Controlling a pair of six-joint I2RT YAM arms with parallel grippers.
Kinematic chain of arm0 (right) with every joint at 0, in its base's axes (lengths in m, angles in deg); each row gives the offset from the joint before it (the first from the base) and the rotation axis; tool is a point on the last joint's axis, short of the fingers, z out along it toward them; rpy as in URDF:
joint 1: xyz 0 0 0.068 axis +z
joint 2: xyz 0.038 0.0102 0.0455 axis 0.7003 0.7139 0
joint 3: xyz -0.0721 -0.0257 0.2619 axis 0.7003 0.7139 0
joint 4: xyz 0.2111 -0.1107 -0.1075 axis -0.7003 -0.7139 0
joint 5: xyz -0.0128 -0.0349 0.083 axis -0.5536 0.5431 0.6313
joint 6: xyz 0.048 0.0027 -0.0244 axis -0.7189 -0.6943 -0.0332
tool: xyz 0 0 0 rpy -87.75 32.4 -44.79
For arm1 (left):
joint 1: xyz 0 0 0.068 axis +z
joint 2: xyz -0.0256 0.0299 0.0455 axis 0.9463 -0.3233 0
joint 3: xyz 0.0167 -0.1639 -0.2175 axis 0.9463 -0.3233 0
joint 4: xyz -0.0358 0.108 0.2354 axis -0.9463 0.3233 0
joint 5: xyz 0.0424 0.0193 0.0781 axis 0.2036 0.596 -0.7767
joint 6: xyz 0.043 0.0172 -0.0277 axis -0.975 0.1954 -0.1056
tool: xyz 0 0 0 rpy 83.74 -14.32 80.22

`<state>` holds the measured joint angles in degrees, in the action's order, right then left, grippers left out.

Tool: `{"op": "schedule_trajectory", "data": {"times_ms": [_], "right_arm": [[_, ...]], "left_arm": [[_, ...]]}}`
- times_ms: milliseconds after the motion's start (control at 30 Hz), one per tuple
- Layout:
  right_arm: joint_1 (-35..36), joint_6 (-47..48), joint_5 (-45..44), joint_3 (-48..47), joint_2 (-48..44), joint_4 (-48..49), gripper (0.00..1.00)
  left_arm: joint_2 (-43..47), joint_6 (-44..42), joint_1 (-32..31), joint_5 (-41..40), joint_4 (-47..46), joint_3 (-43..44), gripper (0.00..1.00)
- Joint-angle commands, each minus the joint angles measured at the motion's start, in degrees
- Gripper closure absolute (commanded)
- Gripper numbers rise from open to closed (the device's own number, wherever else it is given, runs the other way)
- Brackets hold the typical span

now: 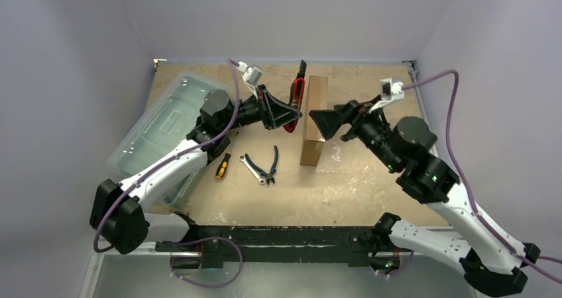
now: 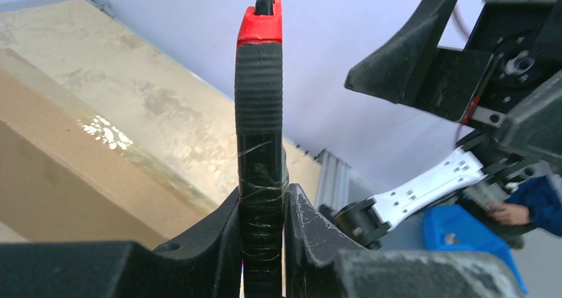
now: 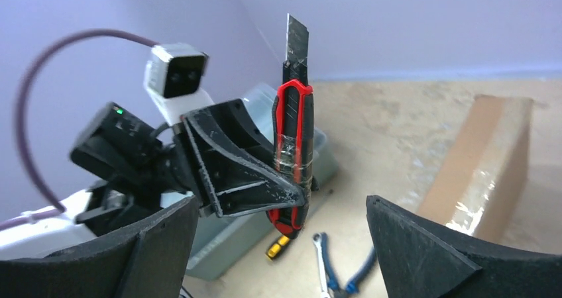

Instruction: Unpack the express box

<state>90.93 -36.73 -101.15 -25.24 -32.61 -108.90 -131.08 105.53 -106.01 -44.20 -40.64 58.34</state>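
The express box is plain brown cardboard and stands on its long edge mid-table; it also shows in the right wrist view and the left wrist view. My left gripper is shut on the taped handle of a red and black utility knife. The knife is held upright just left of the box, with its blade out and pointing up. My right gripper is open in the air and faces the knife, with nothing between its fingers.
A large translucent greenish bin lies at the left. A yellow-handled screwdriver, a wrench and blue-handled pliers lie on the wooden tabletop to the left of the box. Walls close off the back and sides.
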Motion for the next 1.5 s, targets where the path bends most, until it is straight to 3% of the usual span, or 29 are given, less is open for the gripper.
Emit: {"op": "schedule_trajectory", "data": {"times_ms": [0, 67, 200, 300, 500, 667, 800, 967, 1067, 1133, 1167, 1233, 1333, 1467], "right_arm": [[0.10, -0.98, 9.78, 6.59, -4.08, 13.35, 0.01], [0.10, -4.48, 13.16, 10.27, -5.16, 17.64, 0.01], [0.10, -15.78, 20.15, 21.33, -6.10, 36.10, 0.02], [0.15, -19.94, 24.86, 23.64, -2.76, 43.89, 0.17], [0.25, -26.47, 27.83, 26.90, 2.15, 57.06, 0.35], [0.37, -26.00, 27.67, 29.24, 4.47, 64.10, 0.52], [0.37, -26.46, 27.22, 30.30, 5.84, 68.16, 0.57], [0.37, -25.87, 25.78, 29.91, 5.87, 67.74, 0.74], [0.37, -23.90, 25.57, 29.39, 5.46, 65.39, 1.00], [0.37, -21.85, 24.21, 29.56, 4.39, 62.12, 1.00], [0.37, -20.96, 23.16, 30.04, 3.53, 60.39, 1.00], [0.30, -19.44, 22.17, 30.76, 1.40, 56.32, 1.00], [0.13, -12.96, 16.75, 28.02, -1.81, 43.50, 1.00], [-2.77, -3.58, 14.00, 19.47, -1.47, 23.10, 1.00]], "left_arm": [[6.03, 15.77, 0.76, -5.75, -14.04, -3.75, 1.00], [7.26, 23.58, 0.73, -8.55, -21.29, -6.66, 1.00], [6.53, 38.35, 0.60, -11.82, -38.56, -11.37, 1.00], [5.60, 43.77, 0.09, -13.46, -45.38, -13.38, 1.00], [7.38, 42.81, -1.41, -15.02, -43.75, -14.66, 1.00], [8.34, 39.28, -2.99, -16.32, -40.20, -15.48, 1.00], [7.28, 39.18, -4.00, -16.82, -41.49, -16.13, 1.00], [6.72, 38.71, -4.88, -16.82, -41.83, -16.25, 1.00], [7.04, 38.46, -5.20, -16.72, -41.80, -16.68, 1.00], [7.54, 37.37, -5.29, -15.71, -40.55, -16.69, 1.00], [8.15, 36.04, -5.22, -15.25, -38.54, -16.59, 0.91], [10.83, 32.72, -5.21, -15.05, -31.96, -16.45, 0.60], [16.36, 24.87, -5.20, -16.87, -15.27, -15.08, 0.20], [23.60, 11.15, -5.08, -24.45, 8.74, -10.39, 0.09]]}}
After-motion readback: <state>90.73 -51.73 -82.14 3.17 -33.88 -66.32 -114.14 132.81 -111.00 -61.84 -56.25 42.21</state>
